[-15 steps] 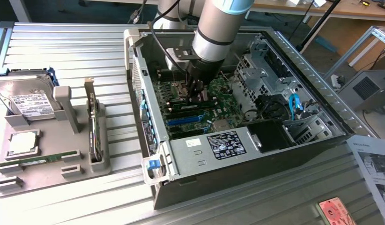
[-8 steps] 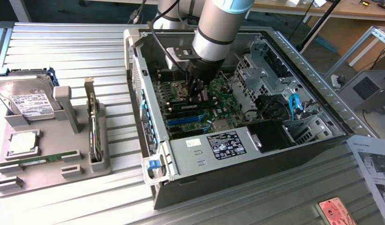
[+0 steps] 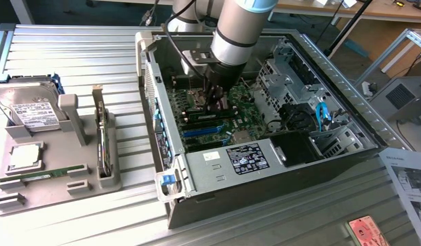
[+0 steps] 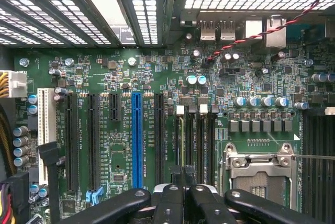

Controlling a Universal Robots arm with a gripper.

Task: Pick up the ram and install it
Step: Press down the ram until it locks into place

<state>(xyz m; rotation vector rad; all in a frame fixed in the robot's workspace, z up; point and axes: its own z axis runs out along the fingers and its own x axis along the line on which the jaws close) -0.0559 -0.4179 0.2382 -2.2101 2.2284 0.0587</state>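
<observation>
Gripper (image 4: 183,195): closed, empty | case (image 3: 347,87): motherboard (image 4: 131,77), ram; tray (image 3: 53,192): ram (image 3: 43,174)

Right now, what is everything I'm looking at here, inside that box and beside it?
Computer case: one, grey, open, middle of the slatted table.
Motherboard: one, green, inside the case.
Ram: two sticks, green, one in the grey holder tray at the exterior view's left, one at the motherboard's slots under the gripper.
Holder tray: one, grey.
Hard drive: one, silver, on the tray's far end.
Card with metal bracket: one, upright in the tray.
Gripper: one, black, shut, low over the motherboard's slots.
</observation>
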